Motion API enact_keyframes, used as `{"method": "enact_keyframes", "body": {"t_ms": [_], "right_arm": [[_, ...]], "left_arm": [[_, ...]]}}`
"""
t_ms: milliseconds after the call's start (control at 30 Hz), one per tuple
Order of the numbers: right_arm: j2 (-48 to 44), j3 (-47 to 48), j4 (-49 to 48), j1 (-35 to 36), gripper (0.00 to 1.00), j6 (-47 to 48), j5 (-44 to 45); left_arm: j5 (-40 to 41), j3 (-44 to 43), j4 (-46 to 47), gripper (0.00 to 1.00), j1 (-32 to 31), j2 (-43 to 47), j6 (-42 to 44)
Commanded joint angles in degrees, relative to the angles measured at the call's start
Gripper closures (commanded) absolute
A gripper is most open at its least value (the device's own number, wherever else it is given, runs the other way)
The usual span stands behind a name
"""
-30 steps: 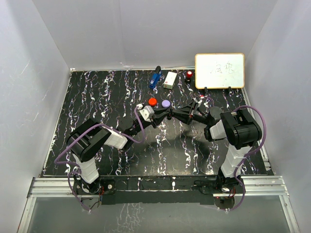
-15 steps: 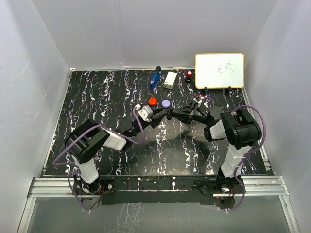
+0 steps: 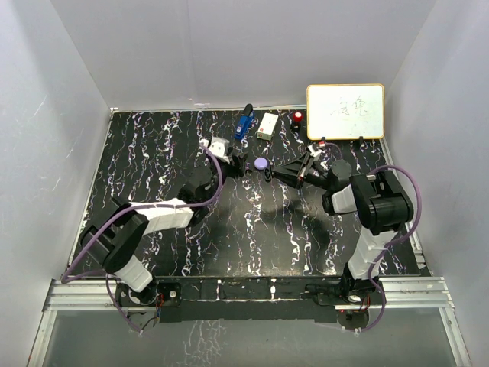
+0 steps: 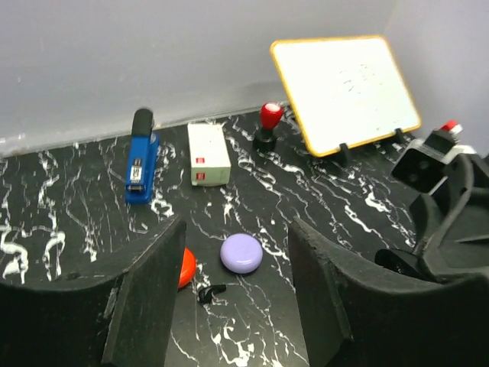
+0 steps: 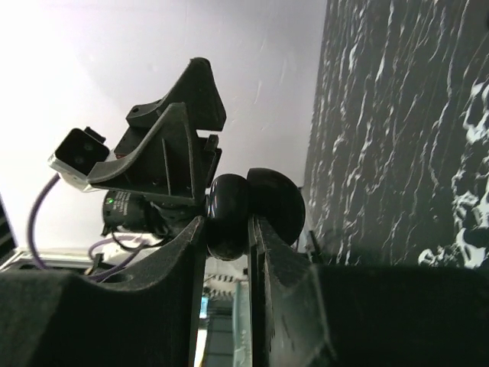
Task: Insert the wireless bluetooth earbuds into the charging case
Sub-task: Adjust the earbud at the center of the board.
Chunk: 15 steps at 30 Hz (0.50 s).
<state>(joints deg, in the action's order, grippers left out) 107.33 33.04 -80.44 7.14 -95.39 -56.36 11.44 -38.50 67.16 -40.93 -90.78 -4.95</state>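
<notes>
Currently left hand [image 4: 237,229] is spread wide, gripping nothing, hovering over tabletop [image 4: 76,222]. Black earbud [image 4: 208,291] lies loose on tabletop in the gap between its fingers, just beside lavender case [image 4: 241,253] and red case [image 4: 186,267], the red one half hidden behind a finger. Right hand [image 5: 228,229] is clamped narrow on black case [image 5: 275,202].

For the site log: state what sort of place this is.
Probably a lab robot cell: white walls box in a black marbled table, with two arms bolted to an aluminium rail at its near edge.
</notes>
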Motion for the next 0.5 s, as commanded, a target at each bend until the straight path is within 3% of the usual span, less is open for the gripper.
{"method": "enact_keyframes", "body": {"t_ms": [0,167,367,467], "right_arm": [[-6.98,4.16,16.67,-0.54,1.0,16.95,2.3],[-14.24,5.66,32.24,-1.87,1.0,29.05,4.79],[-15.78,4.15,33.19,-3.39,1.0,30.18,3.69],[-15.92,3.43,33.11,-3.66,1.0,30.29,3.38]], "left_arm": [[4.91,-5.33,-17.27,0.45,0.68,-2.5,-5.9],[1.99,-14.28,-31.78,0.43,2.31,-10.24,-14.63],[-3.19,-25.82,-50.17,0.4,4.26,-18.06,-25.32],[-4.08,-29.82,-54.65,0.32,4.53,-20.59,-28.1]]}}
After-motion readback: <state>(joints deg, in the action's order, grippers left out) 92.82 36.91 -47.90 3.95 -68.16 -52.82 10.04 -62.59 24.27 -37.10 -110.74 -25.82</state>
